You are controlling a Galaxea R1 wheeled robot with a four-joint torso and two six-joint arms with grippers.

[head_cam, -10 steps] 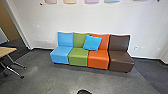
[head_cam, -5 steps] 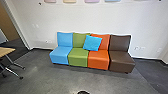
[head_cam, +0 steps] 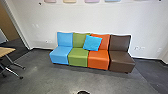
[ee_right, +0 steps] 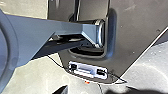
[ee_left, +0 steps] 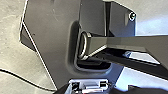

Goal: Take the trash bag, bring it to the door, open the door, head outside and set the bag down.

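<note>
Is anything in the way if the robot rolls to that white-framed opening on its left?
Yes, partly: a light wood-coloured table with metal legs stands in front of the left part of the opening. To the right of those legs, dark grey floor runs up toward it.

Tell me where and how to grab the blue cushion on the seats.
Probably pinch the blue cushion by its top edge, coming from front and above: it is squarish and leans against the green backrest and the orange backrest, which block its rear.
</note>
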